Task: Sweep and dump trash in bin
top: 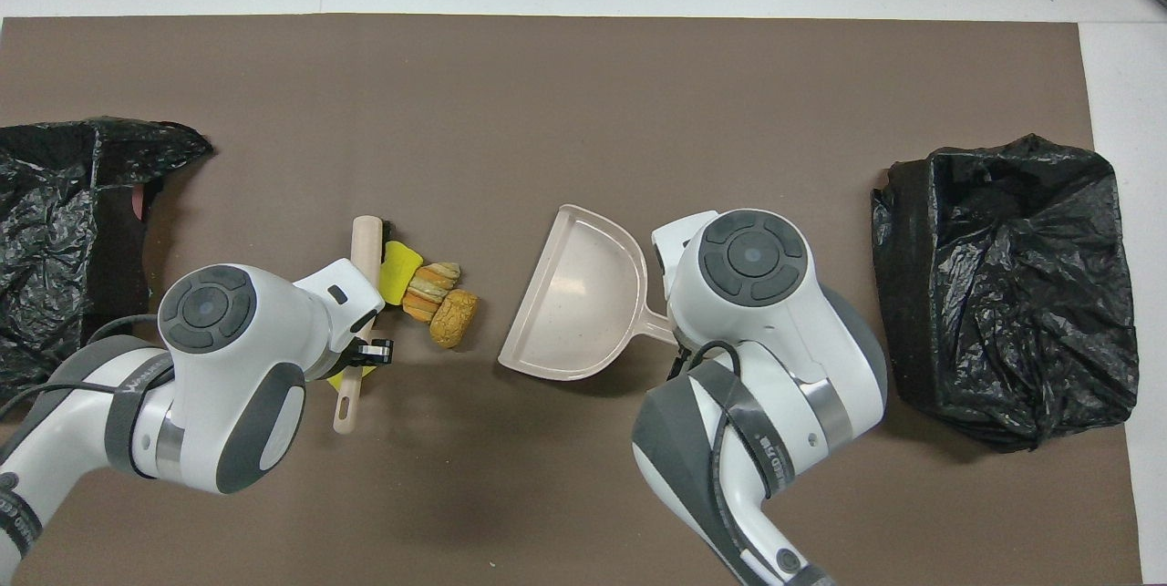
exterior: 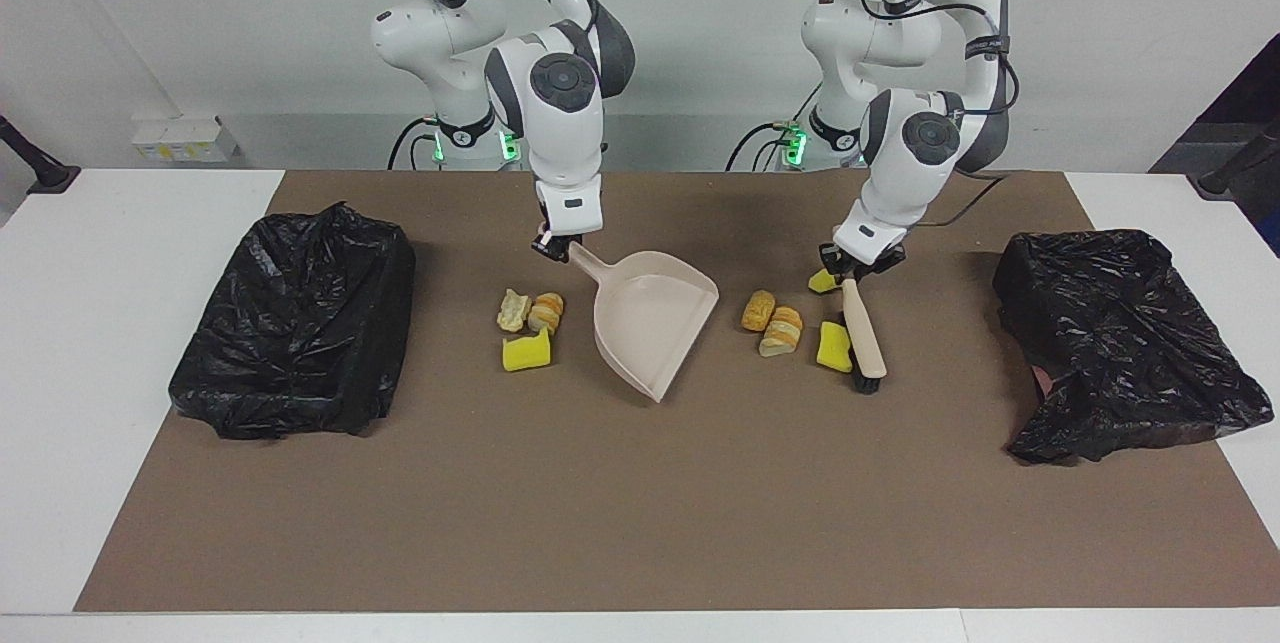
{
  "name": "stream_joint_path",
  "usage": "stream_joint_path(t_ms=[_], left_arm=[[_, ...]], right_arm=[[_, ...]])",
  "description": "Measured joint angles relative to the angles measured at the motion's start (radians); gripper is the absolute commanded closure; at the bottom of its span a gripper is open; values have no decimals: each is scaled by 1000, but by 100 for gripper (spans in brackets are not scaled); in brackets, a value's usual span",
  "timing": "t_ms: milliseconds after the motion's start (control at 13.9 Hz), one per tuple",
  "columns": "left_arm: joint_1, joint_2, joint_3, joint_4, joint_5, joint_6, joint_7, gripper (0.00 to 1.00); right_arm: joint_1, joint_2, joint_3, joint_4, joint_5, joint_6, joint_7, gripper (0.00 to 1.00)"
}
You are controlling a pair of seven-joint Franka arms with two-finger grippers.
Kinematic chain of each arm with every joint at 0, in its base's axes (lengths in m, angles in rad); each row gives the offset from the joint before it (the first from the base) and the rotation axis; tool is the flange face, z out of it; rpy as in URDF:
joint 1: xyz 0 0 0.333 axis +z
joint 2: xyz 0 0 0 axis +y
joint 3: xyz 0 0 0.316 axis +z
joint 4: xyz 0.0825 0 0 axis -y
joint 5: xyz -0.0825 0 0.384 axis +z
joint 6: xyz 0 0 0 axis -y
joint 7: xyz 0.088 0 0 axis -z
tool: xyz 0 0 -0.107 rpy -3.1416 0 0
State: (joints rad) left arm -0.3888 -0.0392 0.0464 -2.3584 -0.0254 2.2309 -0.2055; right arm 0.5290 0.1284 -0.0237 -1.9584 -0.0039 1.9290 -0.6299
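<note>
My right gripper is shut on the handle of the beige dustpan, which rests on the mat with its mouth turned toward the left arm's end; it also shows in the overhead view. My left gripper is shut on the brush, which lies against a yellow sponge chunk beside two bread pieces. Another yellow chunk sits by the left gripper. More trash lies beside the dustpan toward the right arm's end, hidden under the arm in the overhead view.
A bin lined with a black bag stands at the right arm's end of the brown mat. A second black-bagged bin stands at the left arm's end.
</note>
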Motion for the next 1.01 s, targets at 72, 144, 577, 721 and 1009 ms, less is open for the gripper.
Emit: stream_joint_path(t_ms=[72,144,577,721,1009], left_arm=[[0,0,1,0,0,0,0,100],[0,0,1,0,-1,0,0,100],[-82,-3,-2,0,-41,-10,-115,100],[-164,-6,-5,1,-118,-10,-158,100],[-299,-17,-10,7,-181,-17,-207,100]], right_arm=[[6,7,0,-2,0,2,-32,100],[8,10,0,-3,0,4,-49,100],[79,25,0,-36,0,69,-41,100],[88,37,0,-46,0,85,-35,100],[88,41,-1,-46,0,86,-35,100]])
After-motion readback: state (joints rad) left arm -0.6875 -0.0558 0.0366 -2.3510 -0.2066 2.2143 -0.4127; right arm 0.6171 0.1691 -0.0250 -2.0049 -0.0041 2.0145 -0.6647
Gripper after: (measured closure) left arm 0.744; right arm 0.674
